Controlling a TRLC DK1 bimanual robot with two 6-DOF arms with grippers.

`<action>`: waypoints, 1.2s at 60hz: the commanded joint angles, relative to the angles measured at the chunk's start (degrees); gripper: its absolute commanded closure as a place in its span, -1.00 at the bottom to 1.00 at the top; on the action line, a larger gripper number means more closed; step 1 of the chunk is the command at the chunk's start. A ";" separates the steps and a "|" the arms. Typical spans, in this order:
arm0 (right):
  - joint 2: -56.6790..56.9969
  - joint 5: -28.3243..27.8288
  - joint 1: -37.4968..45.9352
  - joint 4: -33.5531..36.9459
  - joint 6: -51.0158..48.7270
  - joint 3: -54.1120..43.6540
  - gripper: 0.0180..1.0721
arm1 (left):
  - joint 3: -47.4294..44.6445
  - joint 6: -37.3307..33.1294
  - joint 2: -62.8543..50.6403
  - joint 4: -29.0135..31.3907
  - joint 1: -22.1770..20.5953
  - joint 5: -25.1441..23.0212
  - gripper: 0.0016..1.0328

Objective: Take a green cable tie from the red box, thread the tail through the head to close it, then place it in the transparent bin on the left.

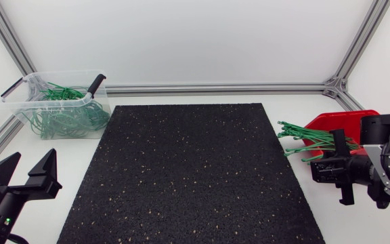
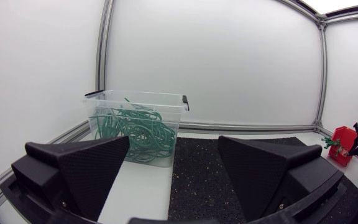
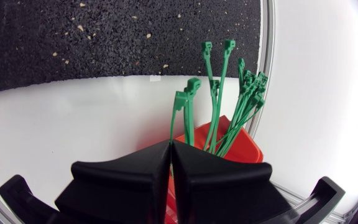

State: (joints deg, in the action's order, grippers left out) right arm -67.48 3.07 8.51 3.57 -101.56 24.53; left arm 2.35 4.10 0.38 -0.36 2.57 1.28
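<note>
The red box (image 1: 347,120) lies at the table's right edge, and a bundle of green cable ties (image 1: 302,139) fans out of it toward the mat. My right gripper (image 1: 319,169) sits low beside the box. In the right wrist view its fingers (image 3: 135,171) are pressed together, shut on a green cable tie (image 3: 184,118). That tie rises from the fingertips next to a second one, with the red box (image 3: 244,146) just behind. The transparent bin (image 1: 29,116) at the back left holds several closed green ties (image 1: 66,115). My left gripper (image 1: 26,175) stands open and holds nothing at the front left, well short of the bin (image 2: 135,94).
A black speckled mat (image 1: 188,176) covers the middle of the white table. Aluminium frame rails (image 1: 215,88) run along the back and sides. The bin has black clip handles (image 1: 95,84) on its rim.
</note>
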 commanded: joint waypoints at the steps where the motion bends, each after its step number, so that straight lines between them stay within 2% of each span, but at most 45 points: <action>1: 2.18 0.27 -1.39 3.02 1.98 2.71 0.89 | -2.26 0.91 -0.29 1.42 -0.02 -0.40 -0.92; 8: 3.32 -0.61 -2.71 11.46 6.99 8.25 0.89 | -2.26 0.91 -0.38 1.42 0.07 -0.40 -0.92; 18: 5.61 -7.03 -3.33 26.13 14.55 18.36 0.89 | -2.26 0.91 -0.47 1.42 -0.11 -0.40 -0.92; 24: 7.01 -9.49 -4.29 30.79 18.06 22.05 0.89 | -2.26 1.00 -0.73 1.50 -0.28 -0.40 -0.92; 30: 8.60 -9.49 -7.81 35.89 30.89 26.27 0.89 | -2.17 1.00 -0.73 1.50 -0.37 -0.40 -0.92; 46: 9.30 -11.68 -17.30 50.74 43.29 37.69 0.89 | -2.17 0.91 -0.21 1.77 0.07 -0.40 -0.92; 61: 4.64 -20.30 -22.93 58.39 52.78 44.20 0.89 | -2.17 0.12 0.14 1.77 1.12 -0.75 -0.92; 72: -1.34 -31.11 -24.25 64.28 56.91 47.18 0.89 | -1.91 0.12 0.41 1.68 1.39 -0.93 -0.92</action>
State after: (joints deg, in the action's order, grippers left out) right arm -65.52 -25.26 -14.98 65.32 -47.81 69.49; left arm 2.35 4.08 0.38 -0.23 3.33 0.78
